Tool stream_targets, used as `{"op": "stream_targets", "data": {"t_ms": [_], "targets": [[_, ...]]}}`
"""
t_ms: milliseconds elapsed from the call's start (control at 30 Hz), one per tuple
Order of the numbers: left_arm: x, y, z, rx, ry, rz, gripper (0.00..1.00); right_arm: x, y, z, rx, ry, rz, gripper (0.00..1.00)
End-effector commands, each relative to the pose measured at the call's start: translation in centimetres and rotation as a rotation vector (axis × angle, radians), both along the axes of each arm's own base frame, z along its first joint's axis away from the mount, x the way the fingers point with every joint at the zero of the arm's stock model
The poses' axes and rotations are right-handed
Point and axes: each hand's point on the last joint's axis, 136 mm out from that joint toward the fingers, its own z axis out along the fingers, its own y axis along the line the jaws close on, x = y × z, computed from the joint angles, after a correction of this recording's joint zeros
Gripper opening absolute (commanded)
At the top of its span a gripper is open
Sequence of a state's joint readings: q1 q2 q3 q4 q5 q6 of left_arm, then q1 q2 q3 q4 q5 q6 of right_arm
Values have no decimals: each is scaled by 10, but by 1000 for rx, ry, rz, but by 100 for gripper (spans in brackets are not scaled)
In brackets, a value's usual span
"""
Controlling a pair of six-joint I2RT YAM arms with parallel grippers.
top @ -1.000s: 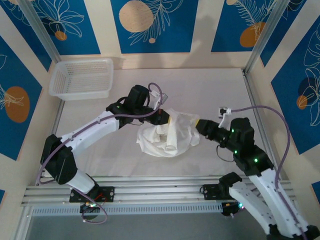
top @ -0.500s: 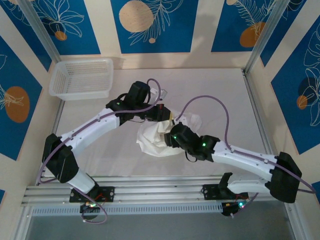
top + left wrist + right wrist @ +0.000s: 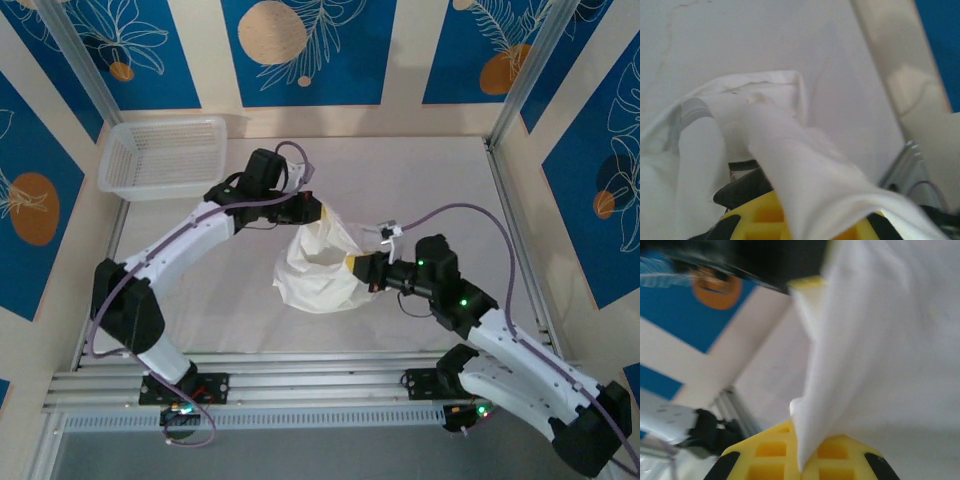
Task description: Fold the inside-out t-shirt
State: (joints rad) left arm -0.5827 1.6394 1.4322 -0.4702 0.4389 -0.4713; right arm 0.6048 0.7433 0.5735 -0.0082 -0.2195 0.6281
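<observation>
The inside-out t-shirt (image 3: 315, 270) is a bunched white heap in the middle of the table, with its upper part lifted. My left gripper (image 3: 322, 213) is at the shirt's far top edge. In the left wrist view, white cloth (image 3: 805, 170) drapes over the yellow jaws of my left gripper (image 3: 805, 222), which is shut on it. My right gripper (image 3: 356, 266) is at the shirt's right side. In the right wrist view, a fold of the shirt (image 3: 840, 365) is pinched between the yellow fingers of my right gripper (image 3: 805, 465). The cloth stretches between the two grippers.
A white mesh basket (image 3: 165, 155) stands at the far left corner of the table. Aluminium posts (image 3: 515, 90) and patterned walls enclose the table (image 3: 430, 180). A rail frame (image 3: 300, 380) runs along the near edge.
My right gripper reached into the heap while open, then shut on a fold and drew back to the shirt's right side. My left gripper moved toward the far side, pulling the cloth.
</observation>
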Motion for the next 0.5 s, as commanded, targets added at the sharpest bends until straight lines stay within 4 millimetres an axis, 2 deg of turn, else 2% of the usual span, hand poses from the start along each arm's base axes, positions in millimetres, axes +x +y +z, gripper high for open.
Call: {"op": "stream_targets", "data": {"t_ms": [0,67,167,233,267,333,400,467], "targets": [[27,27,-30,168,-83,75,22,-37,9,30,127,-1,238,0],[29,38,-27,199,-125,112,34,-30,4,27,112,9,210,0],[26,73,-19,331,-222,224,60,-21,-2,18,101,44,175,0],[13,93,-17,442,-279,270,65,-16,-5,13,108,66,151,0],[1,93,-19,484,-307,258,65,-13,-6,11,114,74,139,0],[-27,78,-23,489,-362,181,63,-10,-9,7,120,86,122,0],[-60,46,-30,396,-402,47,63,-7,-11,4,120,100,109,0],[-73,32,-39,335,-411,-9,64,-5,-12,2,121,111,103,0]]}}
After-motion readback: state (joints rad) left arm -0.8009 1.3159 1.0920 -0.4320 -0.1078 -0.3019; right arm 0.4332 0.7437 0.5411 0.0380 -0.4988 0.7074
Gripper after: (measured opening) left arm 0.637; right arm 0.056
